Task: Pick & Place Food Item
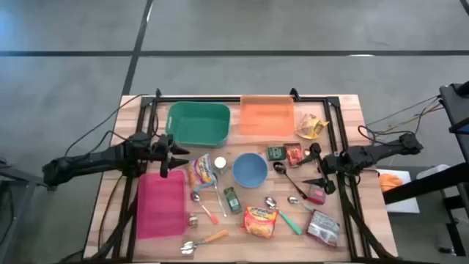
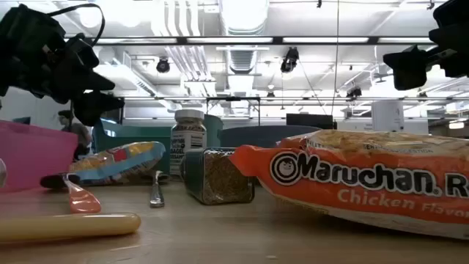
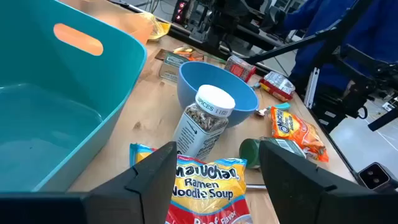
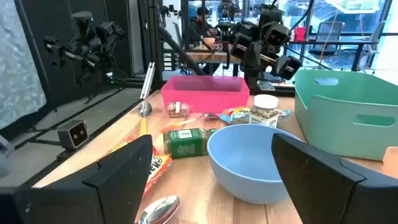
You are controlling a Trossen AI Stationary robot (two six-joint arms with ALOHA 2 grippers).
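We hold our left gripper [image 1: 174, 155] well above the table at about nine o'clock from the blue bowl [image 1: 250, 169], its fingers spread and empty, with the ramen soup packet [image 3: 208, 190] lying directly beneath and ahead of them. Just past that packet at twelve o'clock stands a spice jar [image 3: 205, 121] with a white lid, touching or nearly touching the packet's far edge, and beyond the jar sits the bowl. To the jar's ten o'clock the teal bin [image 1: 198, 123] rises close by; the pink bin [image 1: 160, 203] lies at our six o'clock. If the ramen is our food item, we judge the main risk to be the jar: a descent that runs slightly long could clip it and topple it into the bowl. The packet is flat and slick, so the fingers may slide over the wrapper rather than pinch it. Across the table at three o'clock our right gripper [image 1: 317, 176] waits with fingers wide and empty, near a red packet [image 1: 316, 194] and spoons [image 1: 294, 199].
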